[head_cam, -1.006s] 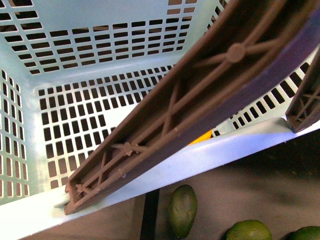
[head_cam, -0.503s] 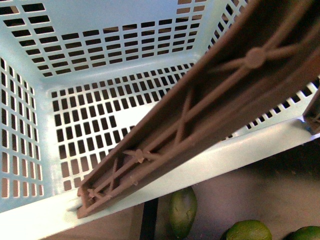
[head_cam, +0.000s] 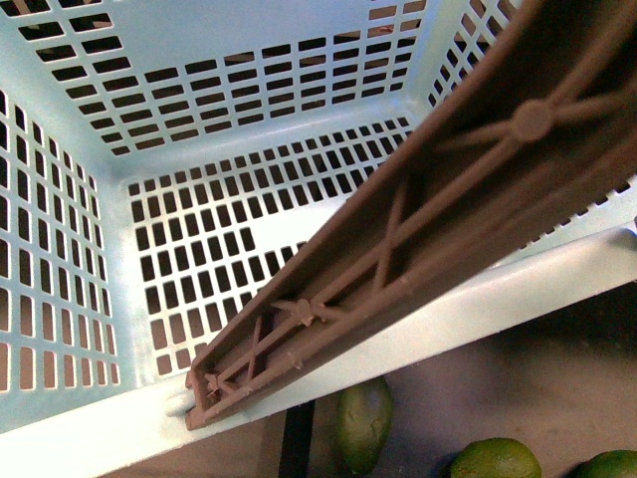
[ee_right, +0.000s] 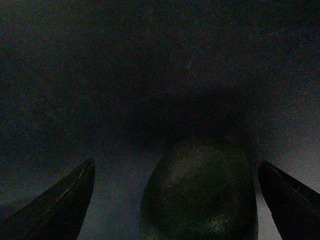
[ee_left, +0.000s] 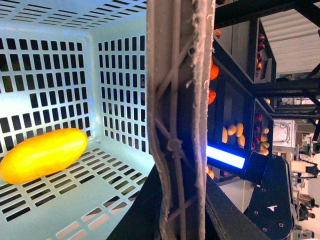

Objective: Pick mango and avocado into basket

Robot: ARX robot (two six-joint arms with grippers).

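Mango (ee_left: 42,155) in basket (head_cam: 518,294); avocado step. Right gripper (ee_right: 176,161) spread astride dim shape, likely avocado (ee_right: 200,195): you close next. Left gripper (ee_left: 182,227): can't tell.

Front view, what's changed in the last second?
The basket and its brown handle slid rightward in view; the second handle at the right edge went out of sight. The long green fruit below the rim stayed put.

Brown handle (head_cam: 438,199) crosses the basket (head_cam: 518,289) mouth; left side open.
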